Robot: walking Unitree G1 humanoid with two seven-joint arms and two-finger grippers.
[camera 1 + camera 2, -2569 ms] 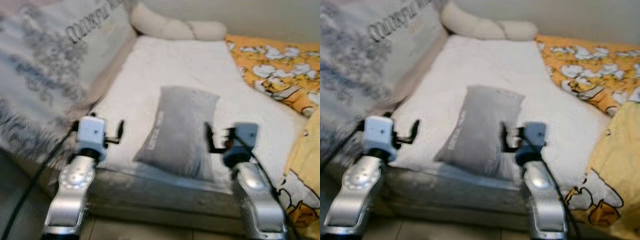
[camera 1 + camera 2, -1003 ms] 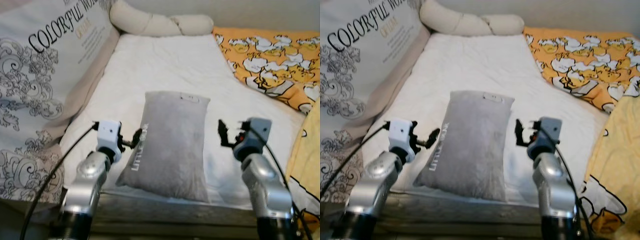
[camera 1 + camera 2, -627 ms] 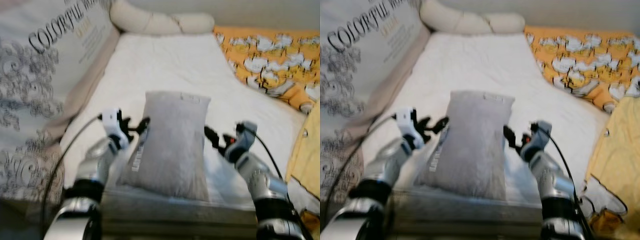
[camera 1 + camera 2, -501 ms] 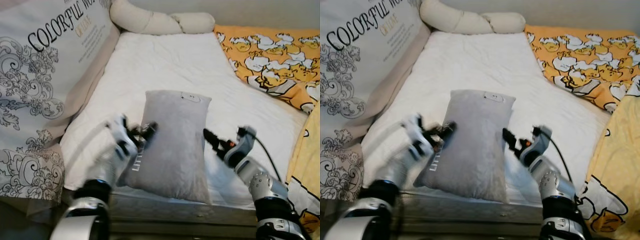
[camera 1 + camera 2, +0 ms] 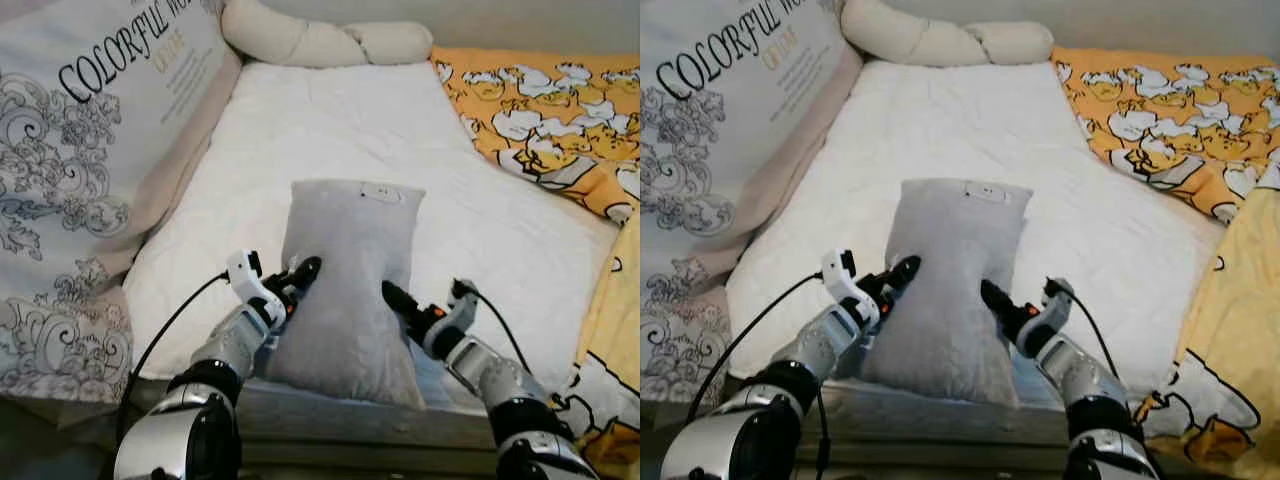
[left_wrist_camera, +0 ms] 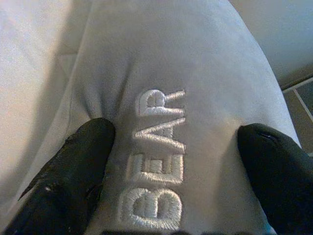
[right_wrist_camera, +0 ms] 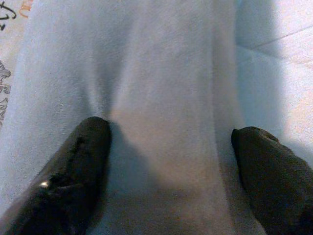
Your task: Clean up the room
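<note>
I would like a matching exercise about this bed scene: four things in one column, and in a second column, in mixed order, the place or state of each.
Things:
1. grey pillow
2. duck blanket
3. cream bolster
4. left tool

Places or states:
A. orange, on the bed's right side
B. at the head of the bed by the wall
C. pressed into the pillow's left edge, fingers open
D. near the foot of the white mattress, squeezed between both tools

Pairs: 1-D, 2-A, 3-B, 4-C
</note>
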